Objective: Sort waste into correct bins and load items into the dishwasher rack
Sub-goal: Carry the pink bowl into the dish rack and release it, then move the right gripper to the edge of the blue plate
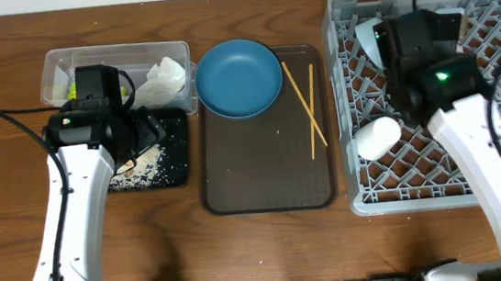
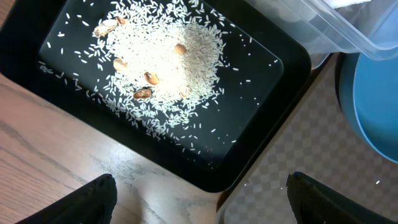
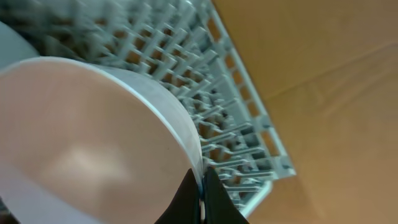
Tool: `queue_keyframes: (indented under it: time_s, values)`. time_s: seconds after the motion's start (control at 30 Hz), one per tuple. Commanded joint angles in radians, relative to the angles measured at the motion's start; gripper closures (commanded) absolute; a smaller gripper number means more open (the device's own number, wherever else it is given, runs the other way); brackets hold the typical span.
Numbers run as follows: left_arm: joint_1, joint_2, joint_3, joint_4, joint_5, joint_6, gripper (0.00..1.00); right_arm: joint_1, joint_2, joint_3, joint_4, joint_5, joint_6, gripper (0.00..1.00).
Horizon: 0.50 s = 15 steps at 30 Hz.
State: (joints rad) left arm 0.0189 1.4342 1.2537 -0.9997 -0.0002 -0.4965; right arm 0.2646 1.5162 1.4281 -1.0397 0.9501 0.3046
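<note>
A wooden desk [image 1: 261, 250] carried everything. Biggest on it was the grey dishwasher rack [image 1: 342, 104], a lattice crate with upright pegs, standing at the right side. To its left, in the middle of the desk, lay a dark brown serving tray [image 1: 263, 172]. The large dark blue plate-bowl [image 1: 238, 77] sat on that tray's far left corner, just beside a clear plastic tub [image 1: 113, 52] at the far left. A shallow black tray [image 1: 176, 157] lay directly in front of the tub. The left pincer [image 2: 205, 208] hung over the black tray's near corner with its two fingers spread wide and nothing between them. Over the far middle part of the rack, the right pincer [image 3: 202, 190] was clamped together on the rim of the white bowl [image 3: 81, 143], which was tipped on edge above the pegs. A small white cup [image 1: 377, 137] lay on its side in the rack's left part, nearer the front. A crumpled white napkin [image 1: 168, 77] filled the tub's right end. Two thin wooden chopsticks [image 1: 302, 99] lay on the brown tray right of the plate-bowl, crossing in a narrow X. A yellow-green wrapper [image 1: 67, 84] showed at the tub's left end. Whitish rice crumbs [image 2: 161, 56] were heaped and scattered in the black tray, with a few tan bits [image 2: 150, 78] among them.
</note>
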Motion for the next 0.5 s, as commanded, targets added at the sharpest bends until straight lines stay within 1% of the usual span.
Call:
queue_keyframes:
  time_s: [0.0,0.1,0.23,0.47]
  values:
    - [0.004,-0.01,0.02,-0.006,-0.012,0.006,0.1,-0.01,0.064,-0.007,-0.005,0.164,-0.07,0.99]
    - [0.004,-0.01,0.02,-0.006,-0.012,0.006,0.1,0.001,0.138,-0.007,-0.011,0.244,-0.143,0.99]
    - [0.004,-0.01,0.02,-0.006,-0.012,0.006,0.1,0.023,0.222,-0.007,-0.04,0.337,-0.157,0.99]
    - [0.004,-0.01,0.02,-0.005,-0.012,0.006,0.1,0.052,0.334,-0.008,-0.066,0.306,-0.156,0.99]
